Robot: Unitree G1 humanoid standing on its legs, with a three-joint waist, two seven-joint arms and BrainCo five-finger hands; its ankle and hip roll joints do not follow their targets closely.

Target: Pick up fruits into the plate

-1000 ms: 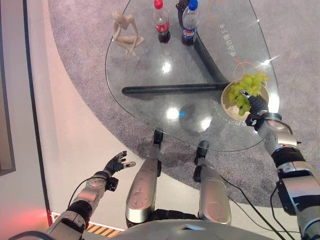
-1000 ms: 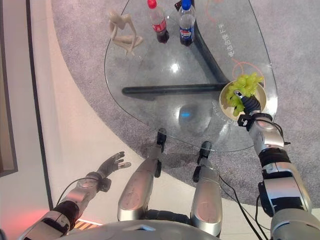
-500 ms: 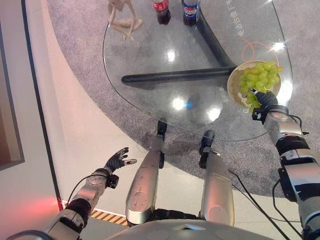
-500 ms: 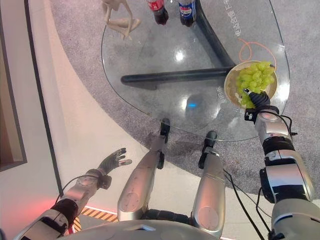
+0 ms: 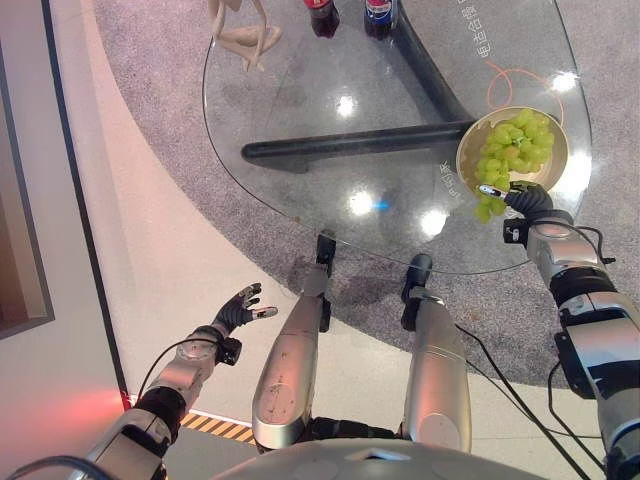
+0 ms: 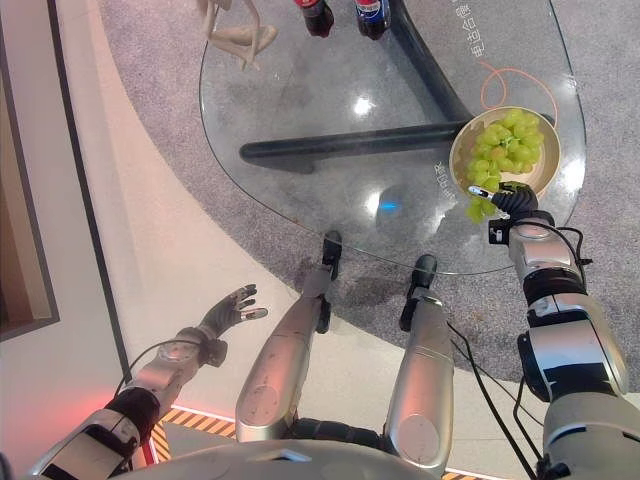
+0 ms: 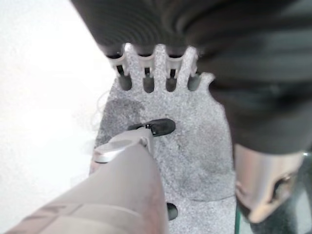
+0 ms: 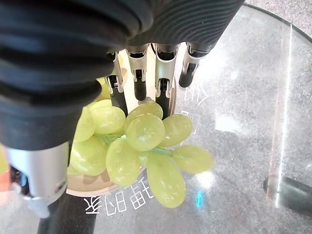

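Note:
A bunch of green grapes (image 5: 512,150) lies in a round tan plate (image 5: 558,145) at the right of the glass table (image 5: 330,100). Part of the bunch (image 8: 141,141) hangs over the plate's near rim (image 8: 97,187). My right hand (image 5: 522,198) sits at that near rim, its fingers (image 8: 163,83) stretched over the overhanging grapes and not curled round them. Far from the table, my left hand (image 5: 238,310) is low at the lower left above the floor, with its fingers (image 7: 148,73) straight and nothing in it.
Two drink bottles (image 5: 322,15) (image 5: 380,12) and a wooden figure (image 5: 240,35) stand at the table's far side. A dark table base (image 5: 350,150) shows through the glass. Grey carpet lies under the table, pale floor to the left.
The whole view has shifted, so the camera moved. My right hand has drawn back from on top of the grapes to the plate's near rim. The left hand has barely moved.

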